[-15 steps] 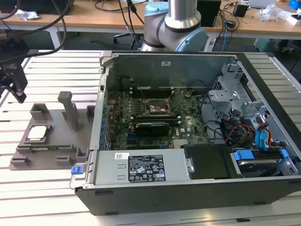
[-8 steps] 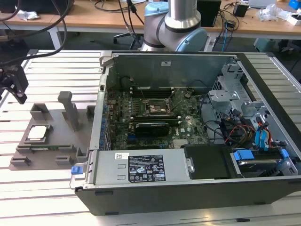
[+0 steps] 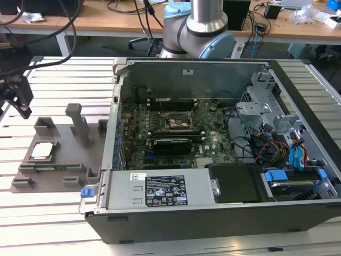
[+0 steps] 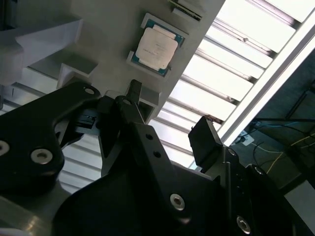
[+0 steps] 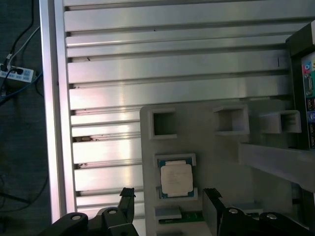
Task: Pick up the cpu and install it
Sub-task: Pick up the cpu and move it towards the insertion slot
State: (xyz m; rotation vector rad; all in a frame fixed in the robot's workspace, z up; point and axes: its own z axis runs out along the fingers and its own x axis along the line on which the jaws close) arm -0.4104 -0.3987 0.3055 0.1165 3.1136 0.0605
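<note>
The gripper (image 5: 170, 195) hung with its fingers spread wide and empty over the cpu (image 5: 176, 178), which lay untouched in its nest on a grey holder tray (image 5: 206, 162) – the exterior view's left edge cut the gripper short. The tray sat on a slatted aluminium table (image 3: 53, 224) beside an open computer case (image 3: 213, 224), whose wall hid the arm's (image 3: 205, 32) base. Cluttered wooden benches (image 3: 106, 24) stood behind.

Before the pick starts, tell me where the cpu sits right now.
The cpu lies in a pocket of the grey holder tray on the exterior view's left, outside the open computer case; the open gripper hovers above it.
</note>
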